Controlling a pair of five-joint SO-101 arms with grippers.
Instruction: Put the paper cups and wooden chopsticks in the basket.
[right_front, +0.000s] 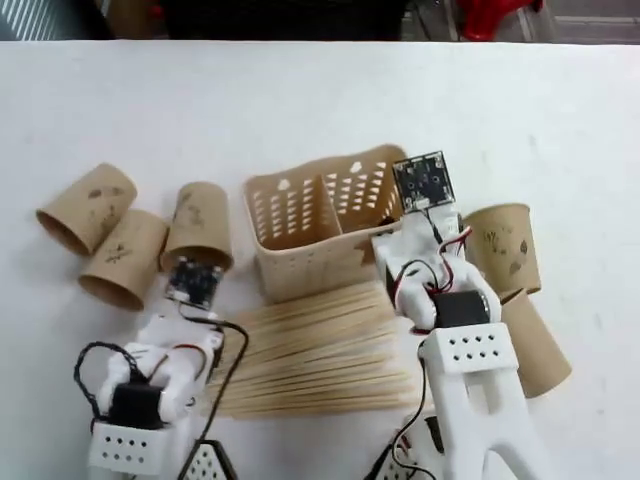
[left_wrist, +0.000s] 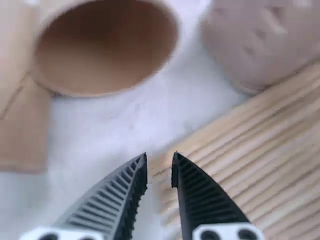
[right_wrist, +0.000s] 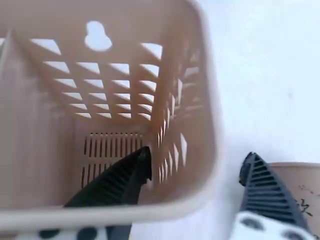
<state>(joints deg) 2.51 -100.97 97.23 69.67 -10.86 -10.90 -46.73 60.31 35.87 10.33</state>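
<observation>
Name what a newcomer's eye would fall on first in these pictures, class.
A beige slotted plastic basket stands mid-table, with pale wooden chopsticks fanned flat in front of it. Brown paper cups lie around it, three on the left side and two on the right. The right gripper straddles the basket's wall, jaws open.

Left gripper (left_wrist: 160, 161): two dark ribbed fingers (left_wrist: 200, 200), tips a narrow gap apart, nothing between them, low over the white table (left_wrist: 120, 125).

Wooden chopsticks (left_wrist: 260, 150): a flat spread of many pale sticks lying side by side. Their ends reach under one fingertip and the sticks run off to that finger's outer side.

Paper cup (left_wrist: 102, 47): brown, lying on its side ahead of the fingertips, open mouth turned toward them.

Second brown cup (left_wrist: 20, 125): partly seen, out past the other finger.

Pale rounded object (left_wrist: 260, 40): blurred, ahead of the chopsticks.
</observation>
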